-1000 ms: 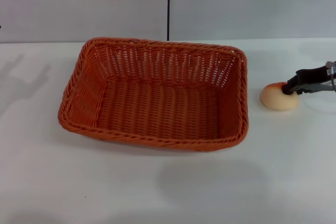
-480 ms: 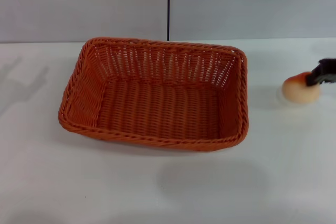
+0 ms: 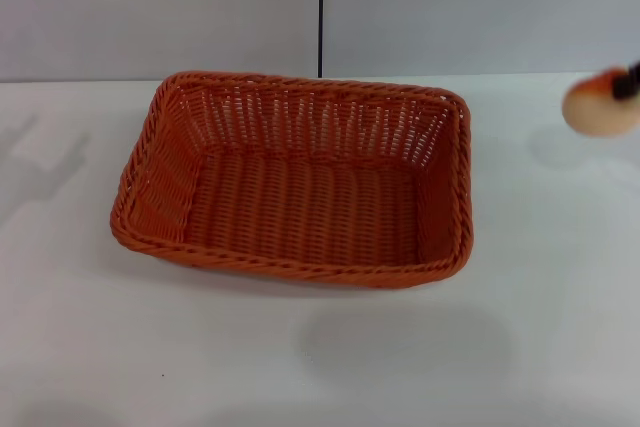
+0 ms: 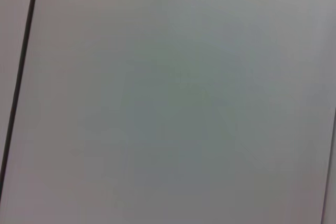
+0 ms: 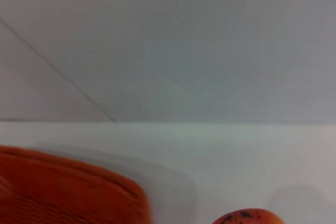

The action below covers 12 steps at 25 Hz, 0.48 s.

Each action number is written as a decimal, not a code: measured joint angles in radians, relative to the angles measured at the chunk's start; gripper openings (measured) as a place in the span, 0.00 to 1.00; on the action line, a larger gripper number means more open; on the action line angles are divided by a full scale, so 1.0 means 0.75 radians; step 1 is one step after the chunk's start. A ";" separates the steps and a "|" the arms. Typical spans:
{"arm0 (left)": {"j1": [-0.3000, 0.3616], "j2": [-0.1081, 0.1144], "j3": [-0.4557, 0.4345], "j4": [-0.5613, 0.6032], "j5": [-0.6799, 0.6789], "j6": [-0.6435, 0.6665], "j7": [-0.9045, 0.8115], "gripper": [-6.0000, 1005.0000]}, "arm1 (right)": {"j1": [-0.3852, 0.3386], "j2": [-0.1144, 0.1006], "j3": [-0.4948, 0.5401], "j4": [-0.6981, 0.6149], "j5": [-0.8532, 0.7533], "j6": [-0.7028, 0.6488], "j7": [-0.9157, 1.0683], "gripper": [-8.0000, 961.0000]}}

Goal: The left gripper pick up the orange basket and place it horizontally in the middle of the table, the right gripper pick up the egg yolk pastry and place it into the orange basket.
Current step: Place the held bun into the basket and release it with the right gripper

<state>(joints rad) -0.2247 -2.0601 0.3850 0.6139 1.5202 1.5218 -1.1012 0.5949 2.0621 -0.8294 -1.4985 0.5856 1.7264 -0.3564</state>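
The orange basket (image 3: 295, 179) sat flat on the white bench (image 3: 320, 347), open side up, its long sides running across the head view, and nothing lay inside it. Off to the basket's right, well apart from its rim, the egg yolk pastry (image 3: 599, 102) hung in the air above the bench, level with the basket's far edge; a faint round shadow lay on the bench just beneath and beside it. Only a small black tip of the right gripper (image 3: 629, 81) showed at the edge of the head view, touching the pastry's upper right side; its fingers pinched the pastry, since the pastry was off the surface with nothing else under it. In the right wrist view the browned, dark-specked top of the pastry (image 5: 247, 217) peeked in at the picture's edge, with a blurred corner of the basket (image 5: 68, 192) to one side and the bench (image 5: 220, 156) stretching behind toward a grey wall. The left wrist camera took in only a plain grey wall panel (image 4: 178, 98) crossed by a dark seam; the left gripper's fingers were spread.
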 joint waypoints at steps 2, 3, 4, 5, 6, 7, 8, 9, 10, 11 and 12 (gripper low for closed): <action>0.011 -0.002 0.000 -0.002 0.000 0.005 0.018 0.81 | 0.019 -0.002 0.007 -0.021 0.059 0.007 0.002 0.04; 0.024 -0.004 0.000 -0.003 0.000 0.024 0.047 0.81 | 0.046 -0.007 0.003 -0.018 0.105 0.001 0.002 0.04; 0.024 -0.004 0.000 -0.003 0.000 0.024 0.047 0.81 | 0.046 -0.007 0.003 -0.018 0.105 0.001 0.002 0.04; 0.027 -0.004 0.000 -0.003 0.000 0.028 0.052 0.81 | 0.062 -0.009 -0.003 -0.012 0.127 -0.006 0.002 0.04; 0.032 -0.004 0.000 -0.004 0.000 0.033 0.059 0.81 | 0.082 -0.009 -0.005 -0.001 0.149 -0.016 0.002 0.04; 0.038 -0.004 0.000 -0.004 0.000 0.035 0.062 0.81 | 0.104 -0.009 -0.009 0.011 0.173 -0.026 -0.001 0.04; 0.050 -0.004 0.000 -0.004 0.000 0.040 0.062 0.81 | 0.145 -0.008 -0.027 0.037 0.225 -0.050 -0.005 0.04; 0.050 -0.004 0.000 -0.004 0.000 0.040 0.062 0.81 | 0.145 -0.008 -0.027 0.037 0.225 -0.050 -0.005 0.04; 0.055 -0.004 0.000 -0.005 0.000 0.042 0.062 0.81 | 0.167 -0.006 -0.049 0.055 0.260 -0.069 -0.006 0.04; 0.059 -0.004 0.000 -0.005 0.000 0.044 0.062 0.81 | 0.179 -0.005 -0.076 0.071 0.288 -0.086 -0.006 0.04; 0.065 -0.005 0.000 -0.007 0.000 0.045 0.062 0.81 | 0.190 -0.003 -0.105 0.087 0.318 -0.110 -0.006 0.04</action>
<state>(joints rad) -0.1759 -2.0638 0.3850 0.6083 1.5199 1.5559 -1.0544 0.7375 2.0595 -0.9084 -1.4336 0.8242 1.6441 -0.3608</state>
